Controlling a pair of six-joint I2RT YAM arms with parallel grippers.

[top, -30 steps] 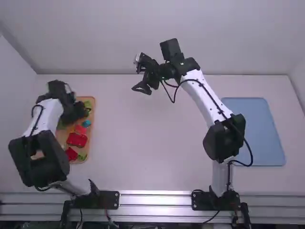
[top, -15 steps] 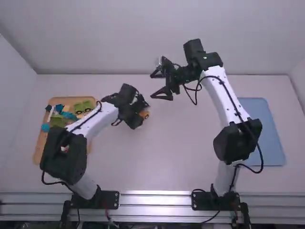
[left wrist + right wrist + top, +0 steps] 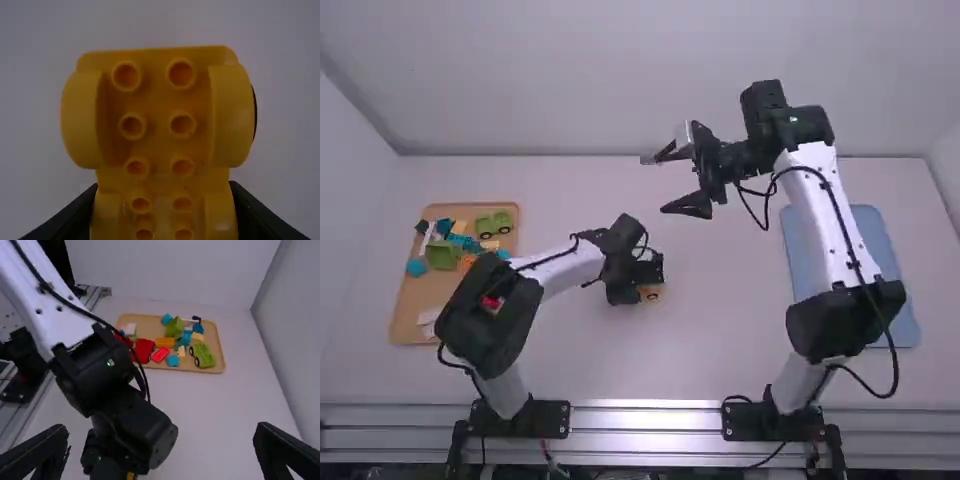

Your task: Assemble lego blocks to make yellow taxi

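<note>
Yellow block (image 3: 227, 115): moulded plastic, smooth, soft sheen on the curved fender at three o'clock in the left wrist view.
Green wheeled block (image 3: 204, 356): smooth plastic look.
Tray (image 3: 410, 300): at nine o'clock in the high view, pale wood look, smooth and matt.
Blue panel (image 3: 880, 240): at three o'clock, plastic look, smooth, matt.
Table (image 3: 620, 370): smooth, matt white.
Wall (image 3: 640, 80): at twelve o'clock, smooth, matt.
Rail (image 3: 650, 428): at six o'clock, silvery metal, dull shine.
Right arm's link (image 3: 820, 200): between two and three o'clock, smooth white, faint sheen.
Right arm's joint (image 3: 845, 320): toward four o'clock, black, mostly matt.
Right gripper (image 3: 670, 183): near twelve o'clock, black, matt.
</note>
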